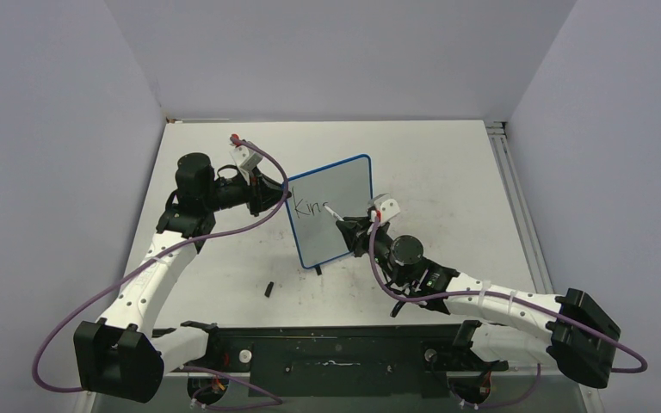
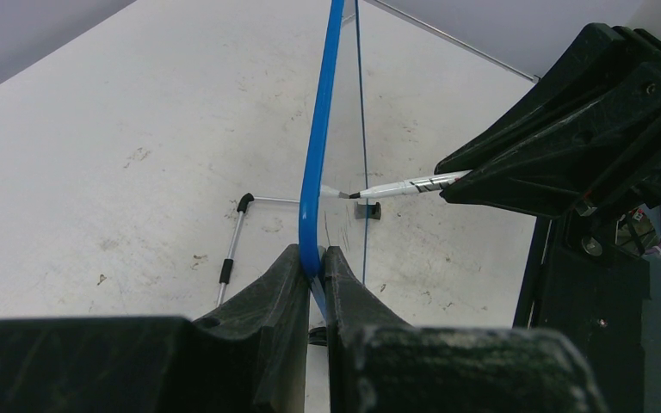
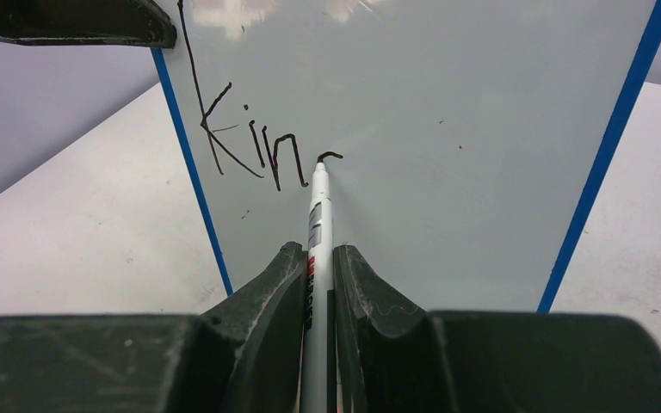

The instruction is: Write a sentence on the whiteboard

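The blue-framed whiteboard (image 1: pixel 331 211) stands upright in the middle of the table. My left gripper (image 1: pixel 282 194) is shut on its left frame edge (image 2: pixel 314 172), seen edge-on in the left wrist view. My right gripper (image 3: pixel 318 254) is shut on a white marker (image 3: pixel 317 232) whose tip touches the board face (image 3: pixel 447 129). The sentence (image 3: pixel 241 142) reads "Kin" in black, with a short curved stroke begun right after it at the marker tip. In the top view the marker (image 1: pixel 334 214) points at the lettering (image 1: pixel 310 208) from the right gripper (image 1: pixel 353 225).
A small black marker cap (image 1: pixel 269 289) lies on the table in front of the board. A thin metal stand leg (image 2: pixel 232 245) with black tips rests on the table behind the board. The table's near black rail (image 1: pixel 336 353) lies between the two arm bases.
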